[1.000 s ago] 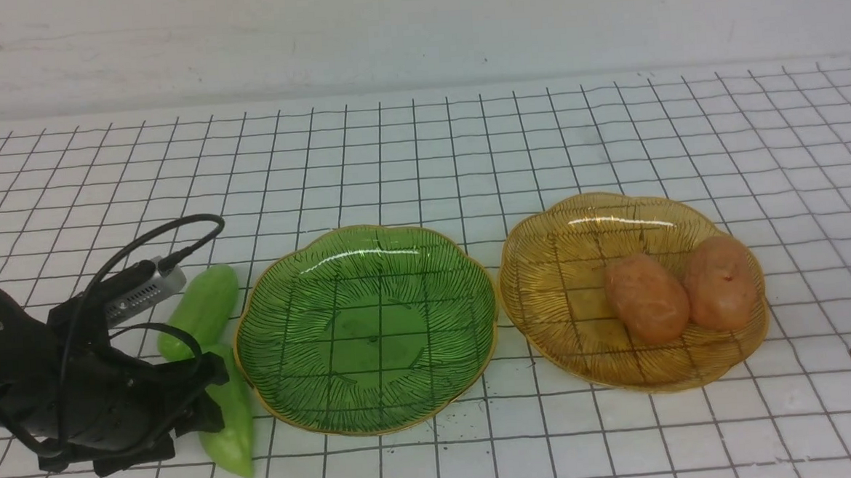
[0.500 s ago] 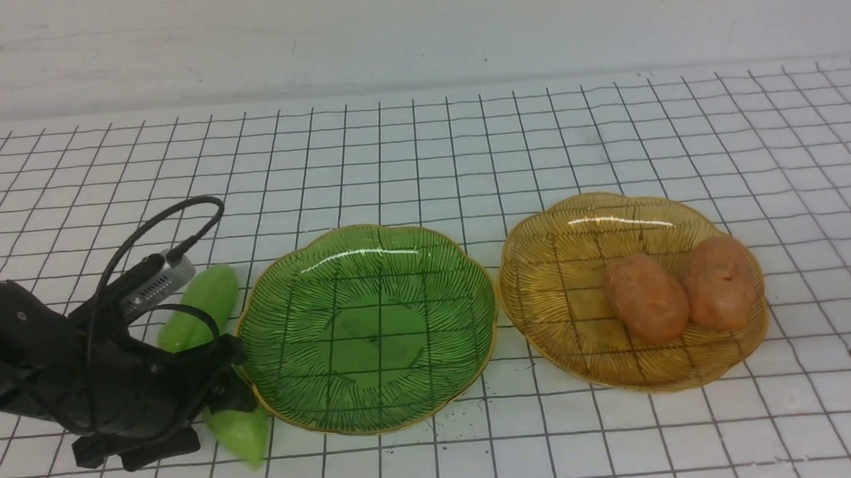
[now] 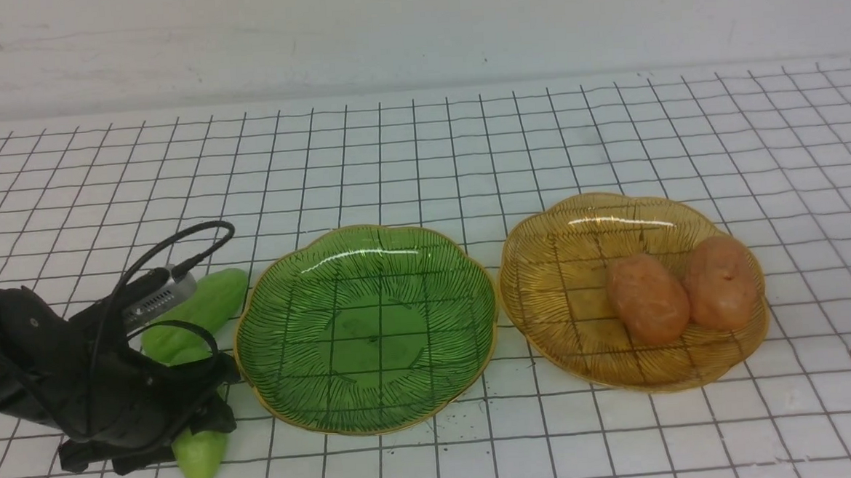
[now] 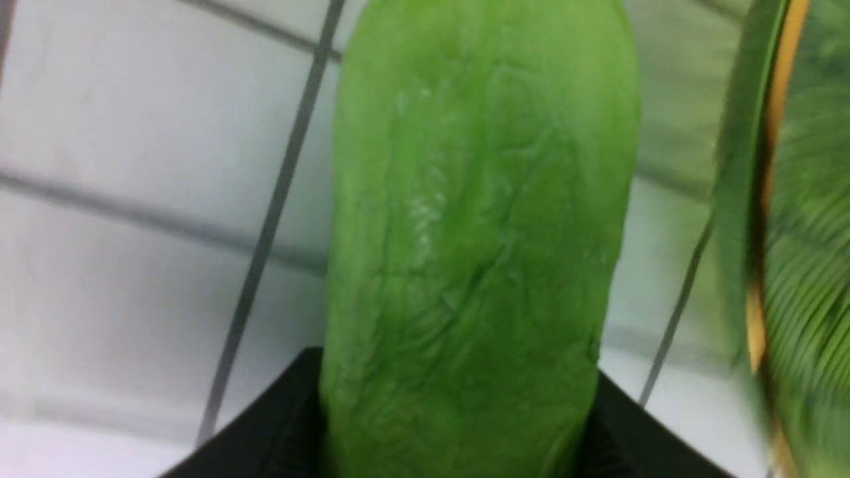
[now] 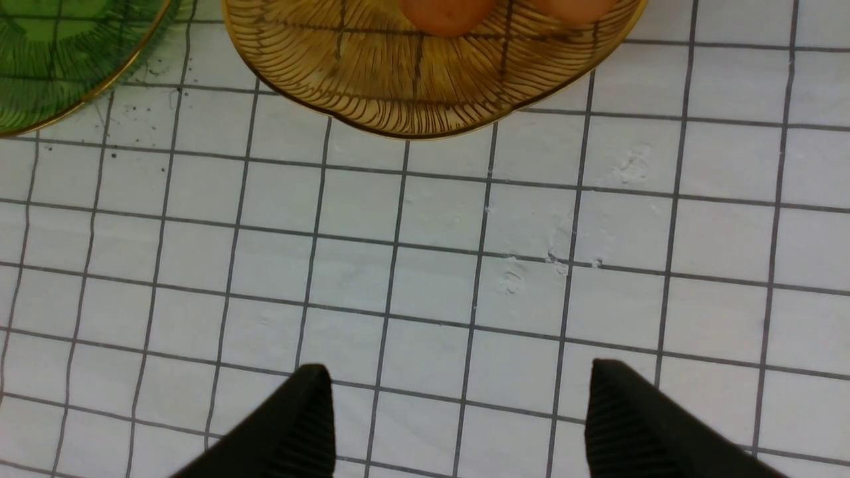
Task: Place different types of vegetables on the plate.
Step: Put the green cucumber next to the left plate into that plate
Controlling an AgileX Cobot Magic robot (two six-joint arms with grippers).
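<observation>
The left end effector [image 3: 177,435] has turned the near gourd's near end leftward, seemingly gripped; the far gourd [image 3: 214,305] tilted.

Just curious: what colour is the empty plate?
Green plate, dark radiating lines, gold rim; clearest in the front view.

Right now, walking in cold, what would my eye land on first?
Two flower-edged glass plates side by side mid-table: the green plate is empty, the amber plate to its right holds two potatoes. At the left, the black left gripper grips a light-green gourd beside the green plate, with a second gourd just behind it.
</observation>
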